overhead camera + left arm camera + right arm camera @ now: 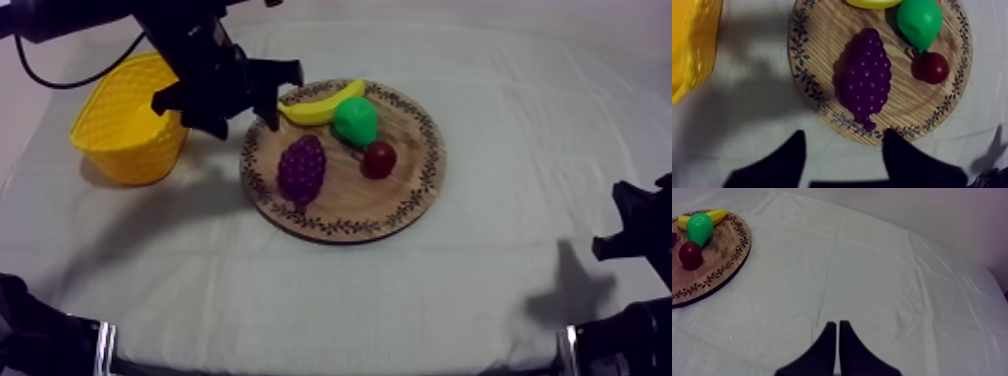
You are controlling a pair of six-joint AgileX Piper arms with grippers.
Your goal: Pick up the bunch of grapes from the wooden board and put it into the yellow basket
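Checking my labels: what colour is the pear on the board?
The pear is green, clearest in the left wrist view.

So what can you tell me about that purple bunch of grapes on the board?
The purple toy bunch of grapes looks like moulded plastic, covered in small round bumps, broad at one end and tapering to a short stub. It lies flat on the round wooden board with the patterned rim, on the side nearer the yellow basket, apart from the green pear and small red fruit. The open left hand hovers above, not touching it.
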